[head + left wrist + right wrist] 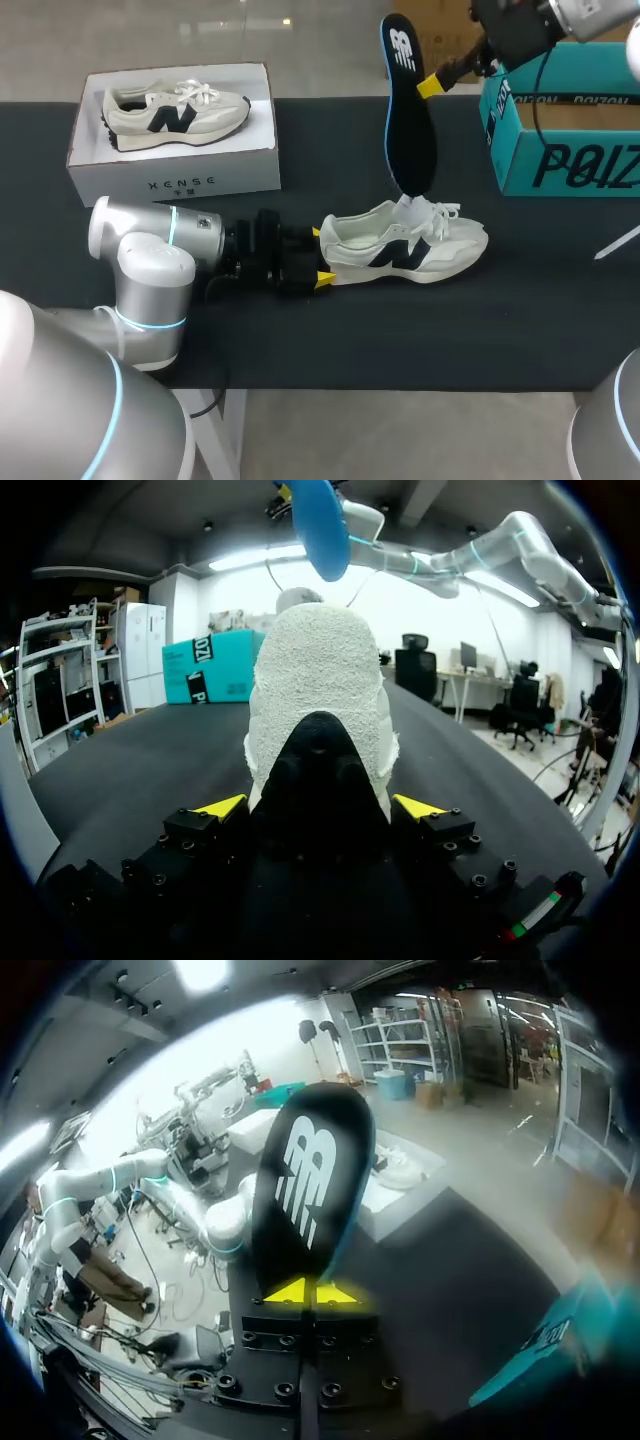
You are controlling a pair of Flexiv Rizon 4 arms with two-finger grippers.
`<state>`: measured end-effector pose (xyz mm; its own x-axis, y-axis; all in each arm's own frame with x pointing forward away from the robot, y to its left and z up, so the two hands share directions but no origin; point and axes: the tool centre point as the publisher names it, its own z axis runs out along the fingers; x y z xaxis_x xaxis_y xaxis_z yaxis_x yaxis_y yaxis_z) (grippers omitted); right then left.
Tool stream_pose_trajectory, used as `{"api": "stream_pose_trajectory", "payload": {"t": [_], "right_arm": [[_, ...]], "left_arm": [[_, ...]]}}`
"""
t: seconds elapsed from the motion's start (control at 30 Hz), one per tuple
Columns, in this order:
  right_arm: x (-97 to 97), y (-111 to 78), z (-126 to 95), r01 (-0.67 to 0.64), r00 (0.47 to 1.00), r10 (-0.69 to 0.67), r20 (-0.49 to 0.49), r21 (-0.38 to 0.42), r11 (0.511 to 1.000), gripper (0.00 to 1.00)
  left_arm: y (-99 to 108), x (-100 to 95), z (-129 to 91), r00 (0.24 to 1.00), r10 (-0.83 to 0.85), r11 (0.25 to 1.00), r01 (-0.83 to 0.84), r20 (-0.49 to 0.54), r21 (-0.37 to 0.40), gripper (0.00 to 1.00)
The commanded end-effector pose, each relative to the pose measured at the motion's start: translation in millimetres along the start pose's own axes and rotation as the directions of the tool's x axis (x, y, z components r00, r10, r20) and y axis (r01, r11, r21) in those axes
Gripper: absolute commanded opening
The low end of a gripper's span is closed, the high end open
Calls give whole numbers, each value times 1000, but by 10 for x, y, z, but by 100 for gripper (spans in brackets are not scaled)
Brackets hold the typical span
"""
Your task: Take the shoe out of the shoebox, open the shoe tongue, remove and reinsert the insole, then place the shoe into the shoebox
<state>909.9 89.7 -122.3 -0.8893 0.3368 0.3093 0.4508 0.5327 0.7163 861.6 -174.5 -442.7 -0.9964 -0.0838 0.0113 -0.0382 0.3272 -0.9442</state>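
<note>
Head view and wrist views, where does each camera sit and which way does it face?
Head view: above and behind, looking down on the table; left arm and right arm show.
Left wrist view: on the left wrist, looking along the shoe from its heel; left pincer grips the heel.
Right wrist view: on the right wrist, facing the insole held in the right pincer.
All share the raised insole.

Silver-white arms point(150, 265), cyan joint rings point(172, 225), black gripper point(320, 806), yellow tips point(220, 806)

Broad table point(400, 335), matte black top
</note>
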Motion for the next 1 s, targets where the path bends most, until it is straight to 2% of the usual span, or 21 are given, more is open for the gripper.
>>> {"api": "stream_pose_trajectory", "payload": {"t": [0.03, 0.1, 0.17, 0.33, 0.47, 0.63, 0.83, 1.0], "right_arm": [[-9, 5, 4, 0, 1000, 0, -1, 1, 1000, 0], [-9, 5, 4, 0, 1000, 0, -1, 1, 1000, 0], [69, -74, -90, -33, 999, 33, -7, 17, 999, 0], [419, -183, -358, -78, 996, 75, 43, 63, 995, 0], [719, -221, -592, -78, 996, 75, 48, 52, 996, 0], [1045, -230, -777, -58, 998, 56, 37, 46, 997, 0], [1275, -213, -963, -54, 998, 54, -14, 26, 998, 0], [1490, -128, -1004, -90, 996, 90, 0, 79, 993, 0]], "left_arm": [[36, -5, 30, 1000, 0, 1000, 0, -3, -5, 0], [36, -5, 30, 1000, 0, 1000, 0, -3, -5, 0], [36, -5, 30, 1000, 0, 1000, 0, -3, -5, 0], [36, -5, 30, 1000, 0, 1000, 0, -3, -5, 0], [36, -5, 30, 1000, 0, 1000, 0, -3, -5, 0], [36, -5, 30, 1000, 0, 1000, 0, -3, -5, 0], [36, -5, 30, 1000, 0, 1000, 0, -3, -5, 0], [36, -5, 30, 1000, 0, 1000, 0, -3, -5, 0]]}}
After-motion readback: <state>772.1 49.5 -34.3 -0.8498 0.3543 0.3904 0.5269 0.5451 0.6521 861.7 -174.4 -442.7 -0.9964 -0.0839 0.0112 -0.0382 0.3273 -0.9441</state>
